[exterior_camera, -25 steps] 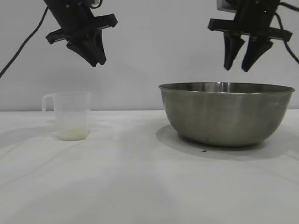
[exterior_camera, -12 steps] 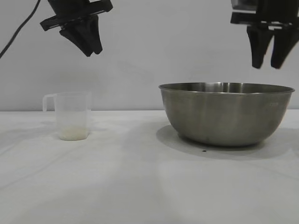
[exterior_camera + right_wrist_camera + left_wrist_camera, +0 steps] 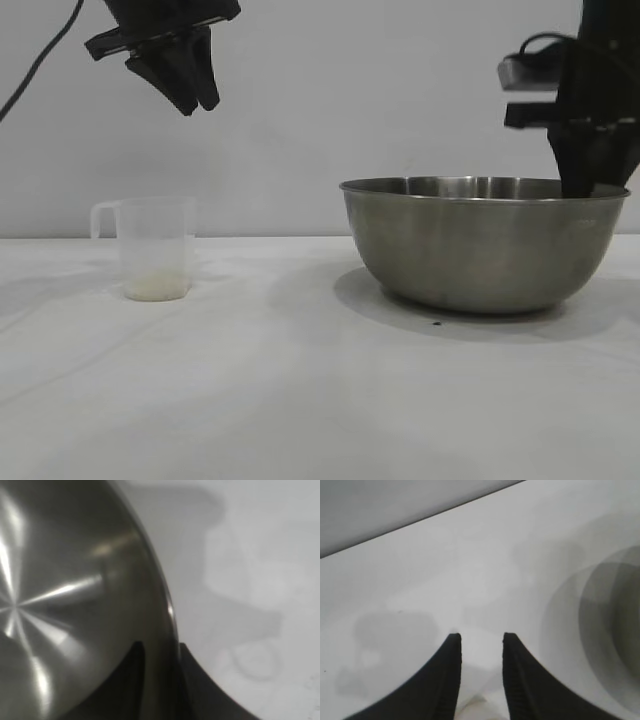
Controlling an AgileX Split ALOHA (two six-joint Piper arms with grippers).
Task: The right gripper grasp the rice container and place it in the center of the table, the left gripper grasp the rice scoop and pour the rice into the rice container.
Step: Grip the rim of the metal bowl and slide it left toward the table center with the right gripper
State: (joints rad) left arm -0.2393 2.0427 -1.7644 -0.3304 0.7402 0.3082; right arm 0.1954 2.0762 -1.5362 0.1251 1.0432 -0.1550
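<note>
Because the rice container (image 3: pixel 484 243) is rigid, slick steel, the right gripper (image 3: pixel 159 652) straddles its 3 o'clock rim, jaws released; the left gripper (image 3: pixel 187 92) hovers parted.

Left gripper (image 3: pixel 190 95): matte black claw with two angular, pointed fingers beneath a flat crossbar; a thin black cable trails away from it. Its fingers (image 3: pixel 447 680) curve to narrow tips, with fine ribbing on the inner faces. Right gripper (image 3: pixel 588 175): black, boxy body with a grey block and a looping black cable on top.
</note>
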